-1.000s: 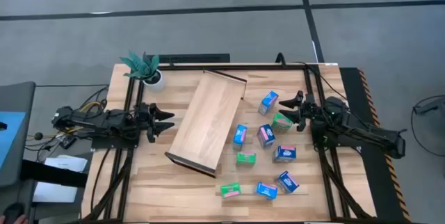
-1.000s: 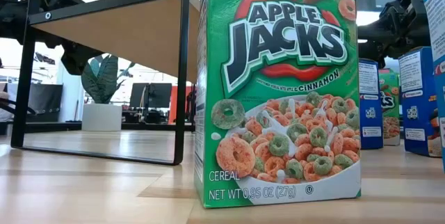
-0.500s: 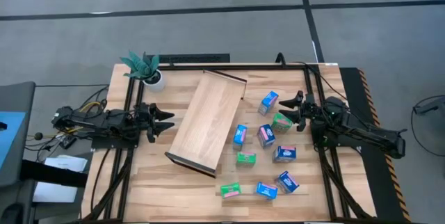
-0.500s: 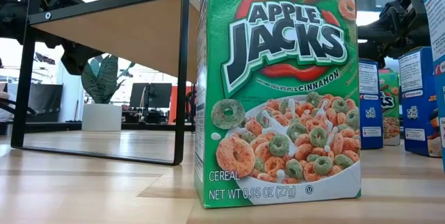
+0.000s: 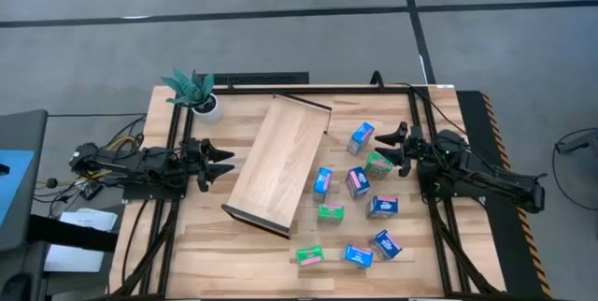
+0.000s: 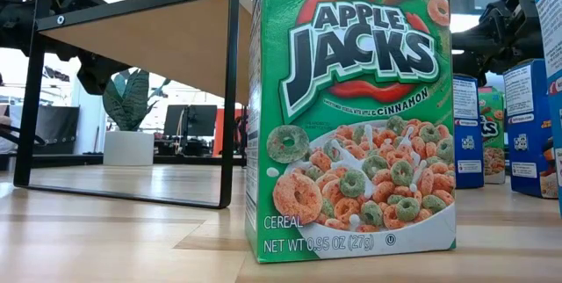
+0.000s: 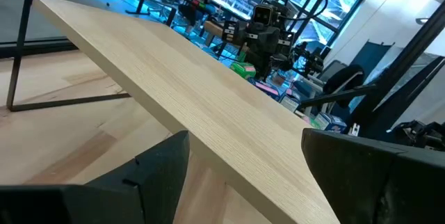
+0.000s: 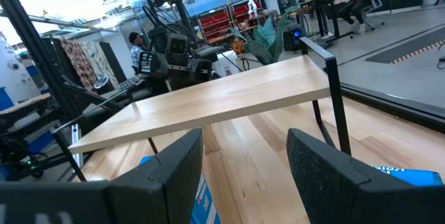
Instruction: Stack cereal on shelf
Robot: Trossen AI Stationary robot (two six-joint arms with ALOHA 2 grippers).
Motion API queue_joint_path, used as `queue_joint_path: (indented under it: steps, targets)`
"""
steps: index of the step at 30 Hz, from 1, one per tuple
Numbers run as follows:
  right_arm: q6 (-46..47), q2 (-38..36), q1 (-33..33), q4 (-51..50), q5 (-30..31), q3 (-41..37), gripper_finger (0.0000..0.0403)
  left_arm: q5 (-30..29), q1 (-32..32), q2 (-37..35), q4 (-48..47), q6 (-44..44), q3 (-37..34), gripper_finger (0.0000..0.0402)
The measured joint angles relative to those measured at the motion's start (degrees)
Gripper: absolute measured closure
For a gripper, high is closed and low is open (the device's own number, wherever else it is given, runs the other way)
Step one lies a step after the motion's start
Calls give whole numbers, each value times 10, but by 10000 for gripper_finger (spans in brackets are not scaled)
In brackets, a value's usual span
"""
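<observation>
My right gripper [image 5: 396, 147] hovers spread and empty beside a small green cardboard cereal carton [image 5: 377, 164], my left gripper [image 5: 220, 161] likewise gaping by the long smooth light-wood shelf board [image 5: 277, 162] lying diagonally mid-table, so nothing's stacked yet, and next I'd close squarely on that carton.

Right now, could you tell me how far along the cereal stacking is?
Nothing is stacked: the shelf is bare. Neither tool holds anything: the left tool is open beside the shelf, the right tool open near a green cereal box. All the boxes remain on the table.
</observation>
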Motion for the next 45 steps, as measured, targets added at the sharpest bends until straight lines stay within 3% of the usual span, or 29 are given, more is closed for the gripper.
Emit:
queue_joint_path:
  steps: [17,22,33,45]
  targets:
    - [0,0,0,0,0,0,168,-4,0,0,0,0,0,134]
    - [0,0,0,0,0,0,168,-89,0,0,4,-17,0,134]
    - [0,0,0,0,0,0,168,-121,0,0,3,-87,3,134]
    - [33,0,1,3,0,0,168,-197,0,0,-10,-177,5,134]
